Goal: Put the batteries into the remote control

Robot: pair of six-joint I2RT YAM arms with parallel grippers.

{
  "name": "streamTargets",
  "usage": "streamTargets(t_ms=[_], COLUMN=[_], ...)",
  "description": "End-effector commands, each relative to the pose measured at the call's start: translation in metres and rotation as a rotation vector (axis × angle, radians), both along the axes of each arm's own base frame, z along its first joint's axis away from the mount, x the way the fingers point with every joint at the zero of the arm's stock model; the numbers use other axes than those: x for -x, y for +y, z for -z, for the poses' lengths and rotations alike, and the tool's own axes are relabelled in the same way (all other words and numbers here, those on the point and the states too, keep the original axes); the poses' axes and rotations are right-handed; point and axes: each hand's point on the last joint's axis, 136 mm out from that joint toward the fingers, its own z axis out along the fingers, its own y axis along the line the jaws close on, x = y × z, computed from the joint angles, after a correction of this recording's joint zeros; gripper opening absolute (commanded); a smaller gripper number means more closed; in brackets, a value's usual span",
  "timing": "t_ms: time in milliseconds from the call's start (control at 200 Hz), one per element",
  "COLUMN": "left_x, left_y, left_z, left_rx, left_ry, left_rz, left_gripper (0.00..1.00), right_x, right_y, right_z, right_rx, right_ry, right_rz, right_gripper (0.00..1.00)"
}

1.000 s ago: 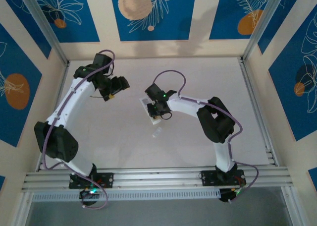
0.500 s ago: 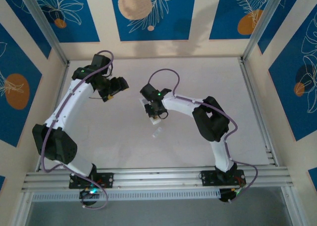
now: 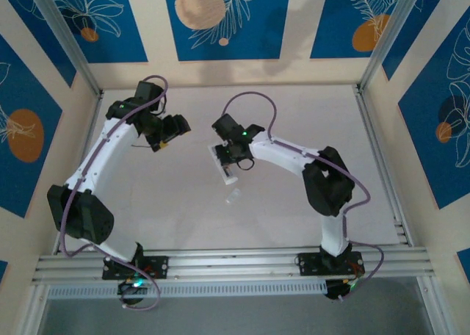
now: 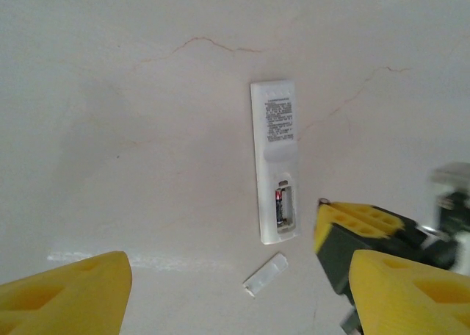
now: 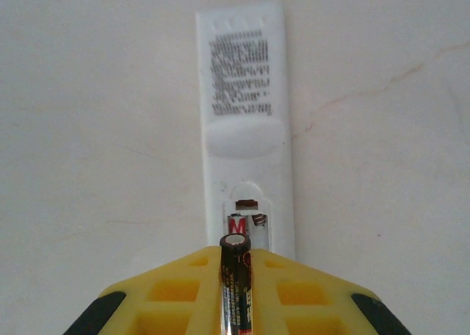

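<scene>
Battery (image 5: 236, 291) clamped in our right gripper (image 5: 235, 258) hovers by the remote control (image 5: 242, 129). Tilt could jam it; our left gripper (image 4: 235, 291) gapes.

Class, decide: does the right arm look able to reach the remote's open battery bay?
Probably yes: the right fingers, holding a battery, hang just short of the bay, with nothing between.

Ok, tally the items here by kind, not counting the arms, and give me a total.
remote control: 1
batteries: 2, the seated battery and the held battery in the right tool
battery cover: 1
total: 4
</scene>
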Motion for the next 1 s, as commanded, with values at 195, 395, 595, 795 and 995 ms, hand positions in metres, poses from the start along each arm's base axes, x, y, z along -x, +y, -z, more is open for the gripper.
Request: streamTargets(t_ms=[195, 395, 595, 795, 995], left_x=[0.003, 0.003, 0.003, 0.002, 0.0], left_y=[0.001, -0.001, -0.001, -0.002, -0.003], left_z=[-0.004, -0.003, -0.003, -0.002, -0.002], left_rx=[0.031, 0.044, 0.043, 0.046, 0.05], left_ry=[-0.009, -0.008, -0.006, -0.005, -0.007], left_rz=[0.008, 0.005, 0.007, 0.008, 0.008], left_gripper=[0.77, 0.77, 0.77, 0.77, 0.77], right_x=[0.027, 0.033, 0.026, 0.026, 0.03], right_y=[-0.015, -0.008, -0.006, -0.006, -0.005], right_z=[0.012, 0.029, 0.048, 0.059, 0.065], right_rx=[0.073, 0.088, 0.14, 0.164, 0.173], right_ry=[0.132, 0.195, 0.193, 0.206, 0.225], right_rz=[-0.094, -0.132, -0.126, -0.121, -0.112], right_gripper=[0.16, 0.16, 0.16, 0.16, 0.18])
